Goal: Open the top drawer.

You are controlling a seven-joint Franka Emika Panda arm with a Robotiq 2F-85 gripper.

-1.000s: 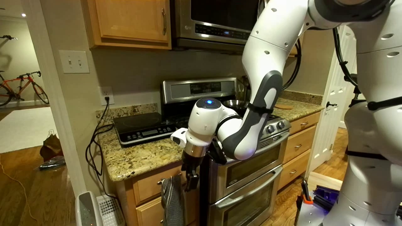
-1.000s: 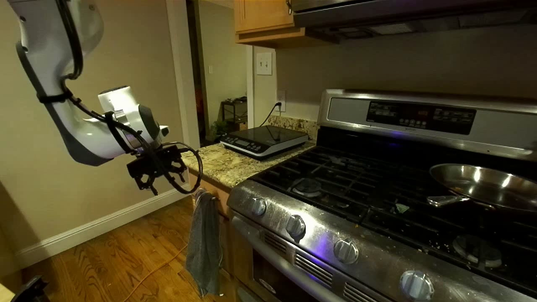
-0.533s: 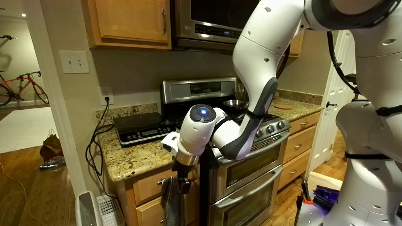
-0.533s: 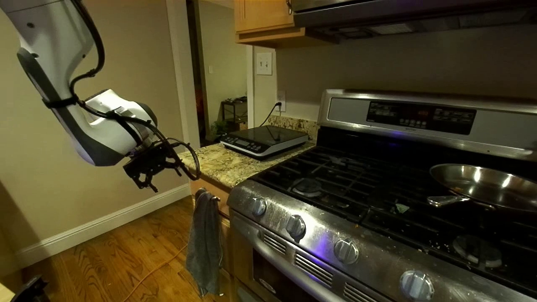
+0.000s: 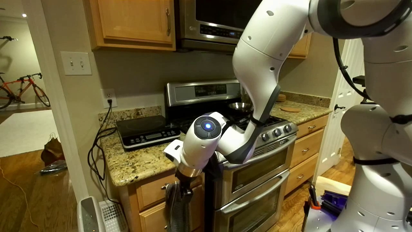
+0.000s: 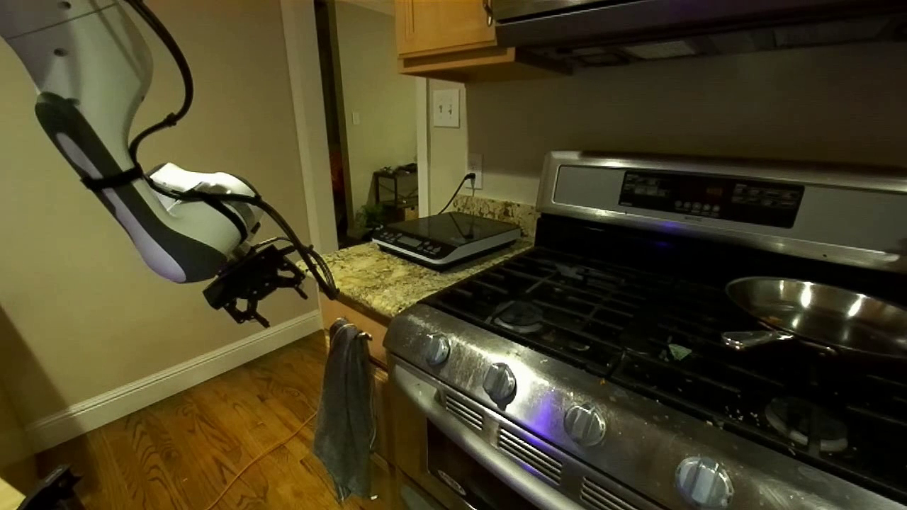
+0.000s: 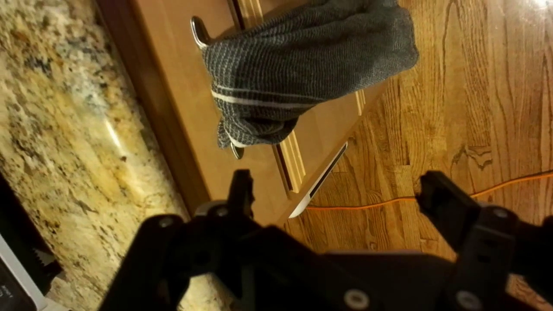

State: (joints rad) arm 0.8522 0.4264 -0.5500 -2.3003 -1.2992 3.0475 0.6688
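Observation:
The top drawer is a short, wide honey-oak front under the counter, shut. It shows in both exterior views (image 5: 151, 192) (image 6: 341, 312) and in the wrist view (image 7: 257, 185). Its metal handle (image 7: 198, 33) is mostly covered by a grey towel (image 7: 311, 65) draped over it, so only the handle's ends show. The towel hangs down the front in both exterior views (image 5: 177, 212) (image 6: 345, 411). My gripper (image 7: 339, 175) is open with nothing between its fingers. It also shows in both exterior views (image 5: 186, 192) (image 6: 283, 301), in front of the drawer and apart from it.
The granite counter edge (image 7: 116, 142) overhangs the drawer. An induction cooktop (image 5: 146, 132) stands on the counter. The stove (image 6: 496, 382) with oven handles adjoins the drawer, with a pan (image 6: 822, 312) on top. An orange cord (image 7: 367, 206) crosses the floor. A white appliance (image 5: 91, 214) stands beside the cabinet.
My gripper has moved lower and leftward in an exterior view, now in front of the towel, and the wrist has tilted. The drawer and towel look unchanged.

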